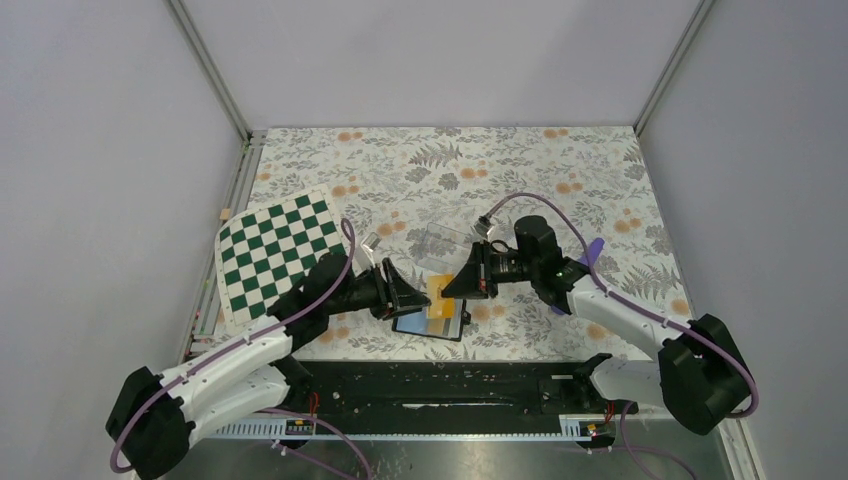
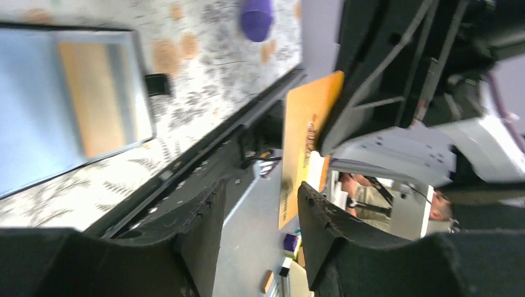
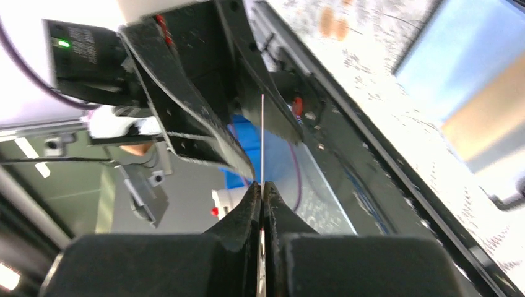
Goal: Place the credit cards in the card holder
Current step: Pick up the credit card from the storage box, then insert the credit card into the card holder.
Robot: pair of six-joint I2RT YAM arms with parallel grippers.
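An orange-yellow credit card [image 2: 306,136] hangs in the air above the table, and my right gripper [image 3: 262,185] is shut on it; in the right wrist view the card [image 3: 262,139] shows edge-on as a thin line. My left gripper [image 2: 260,189] is open, its fingers on either side of the card's free end without closing on it. In the top view the two grippers, left [image 1: 412,293] and right [image 1: 458,285], face each other over the card holder [image 1: 425,326]. The black card holder [image 2: 37,154] lies open on the table with a tan band across its pale blue inside.
A purple cylinder [image 1: 593,250] lies under the right arm. A clear plastic box [image 1: 440,243] sits just behind the grippers. A green checkerboard [image 1: 275,250] lies at the left. A black rail [image 1: 450,385] runs along the near table edge.
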